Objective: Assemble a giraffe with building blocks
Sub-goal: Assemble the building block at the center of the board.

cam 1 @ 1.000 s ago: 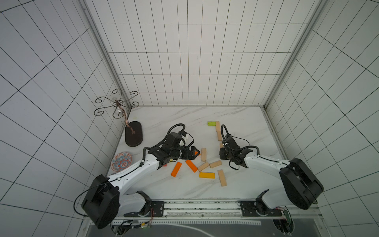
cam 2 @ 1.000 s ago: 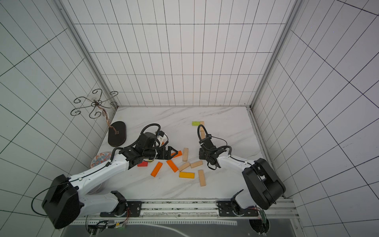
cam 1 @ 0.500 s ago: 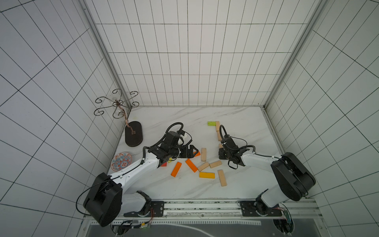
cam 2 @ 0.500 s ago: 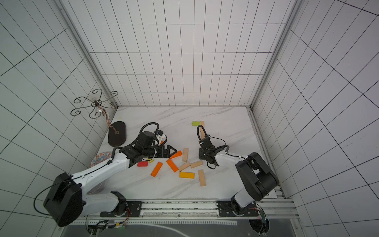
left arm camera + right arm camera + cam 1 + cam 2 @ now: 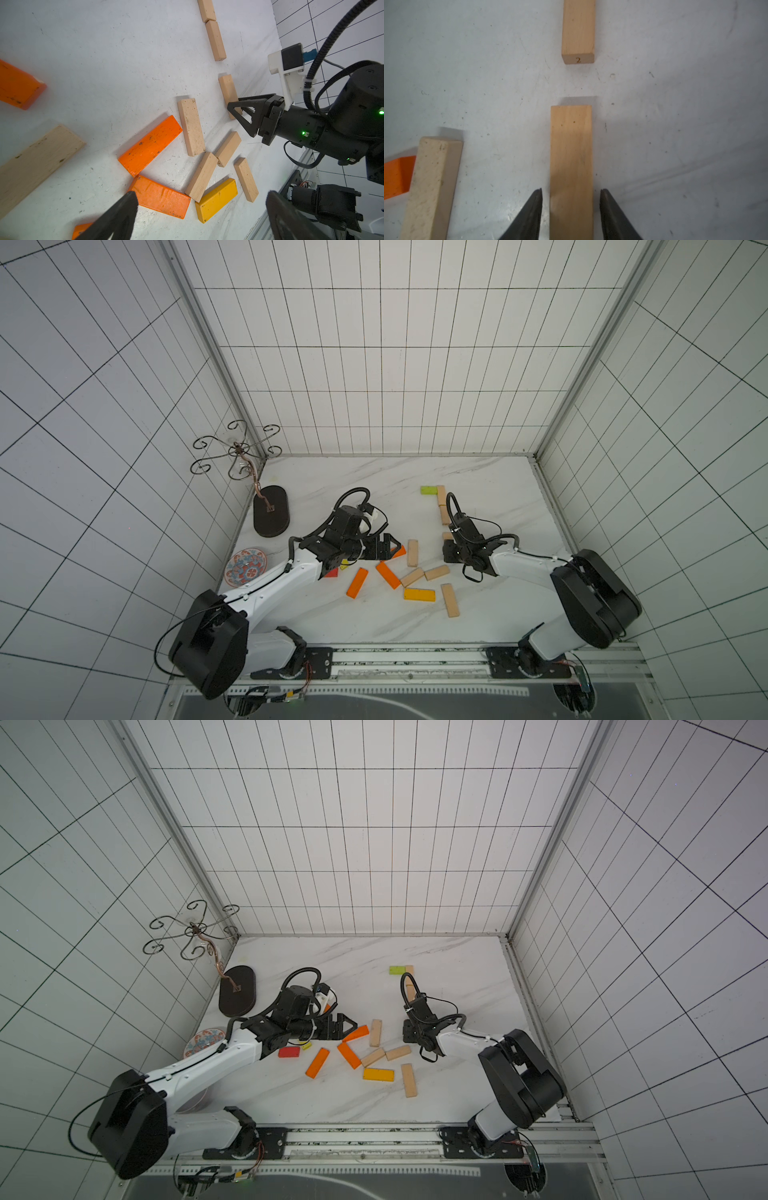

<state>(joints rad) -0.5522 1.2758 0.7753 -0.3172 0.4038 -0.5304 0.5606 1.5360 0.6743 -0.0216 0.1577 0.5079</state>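
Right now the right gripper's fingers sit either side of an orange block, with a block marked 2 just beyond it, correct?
Not orange: the block inside the right gripper is pale natural wood, as the right wrist view shows. The rest holds: its fingers sit either side of it, and the block marked 2 lies just beyond.

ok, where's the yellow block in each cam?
Top view: yellow block, lying flat, below picture centre.
Top view: same spot.
Left wrist: lower centre.
Right wrist: not in it.
Landmark: the pale block lying just beside it, in every view but the right wrist.
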